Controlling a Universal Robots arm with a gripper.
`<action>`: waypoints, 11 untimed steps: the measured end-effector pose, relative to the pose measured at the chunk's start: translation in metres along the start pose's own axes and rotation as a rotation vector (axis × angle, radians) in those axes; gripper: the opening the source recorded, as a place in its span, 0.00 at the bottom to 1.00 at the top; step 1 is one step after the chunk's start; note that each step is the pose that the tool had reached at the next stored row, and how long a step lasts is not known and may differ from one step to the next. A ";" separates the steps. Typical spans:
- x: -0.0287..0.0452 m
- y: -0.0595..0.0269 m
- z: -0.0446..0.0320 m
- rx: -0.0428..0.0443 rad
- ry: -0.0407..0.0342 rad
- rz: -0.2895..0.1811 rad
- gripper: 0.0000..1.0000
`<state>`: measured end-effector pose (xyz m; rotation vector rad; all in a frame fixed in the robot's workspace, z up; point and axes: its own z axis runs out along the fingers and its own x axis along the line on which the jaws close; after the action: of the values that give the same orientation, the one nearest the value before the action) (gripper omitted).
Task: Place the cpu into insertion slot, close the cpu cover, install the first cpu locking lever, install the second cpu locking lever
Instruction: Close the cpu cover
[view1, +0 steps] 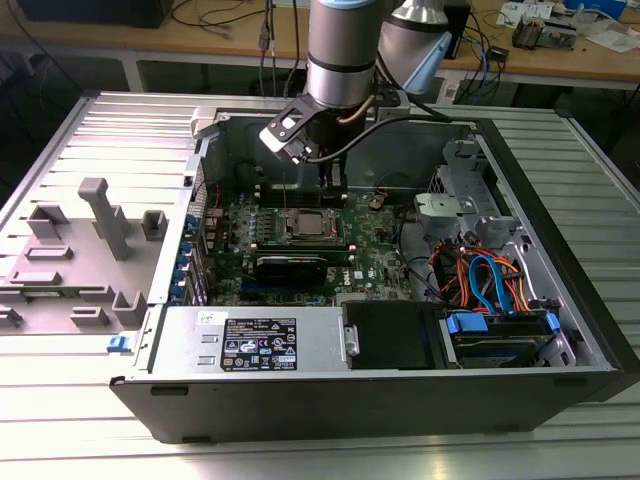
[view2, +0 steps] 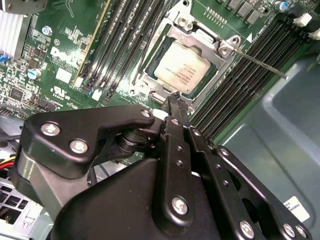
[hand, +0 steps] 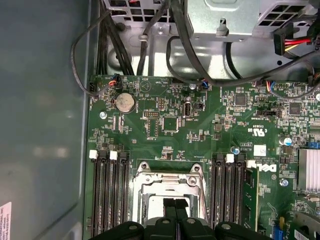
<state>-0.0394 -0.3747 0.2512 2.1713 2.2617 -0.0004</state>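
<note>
- cpu (view2: 181, 71) sits in the socket (view2: 146, 82), cpu cover (view2: 214, 61) flat over it
- pincer (view2: 175, 100) narrow, tips together, empty, just above the socket's edge
- thin lever (view2: 260, 62) juts outward

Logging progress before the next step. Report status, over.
Gripper shut, tip low beside cover. Cpu seated, cover down around it. One lever sticks out over memory slots.

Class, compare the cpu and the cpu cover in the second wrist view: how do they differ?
The cpu is a solid dull square; the cpu cover is a shinier open frame. The cpu sits inside the cut-out; the cpu cover surrounds it. Both lie flat on the green board.
</note>
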 end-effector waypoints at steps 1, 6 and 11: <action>0.0000 -0.0008 0.0001 0.0000 -0.0001 0.000 0.11; 0.0004 -0.0123 0.0005 0.0000 0.0007 0.000 0.11; 0.0011 -0.0301 0.0018 0.0000 0.0010 0.000 0.11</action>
<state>-0.0694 -0.3748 0.2493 2.1715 2.2626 0.0006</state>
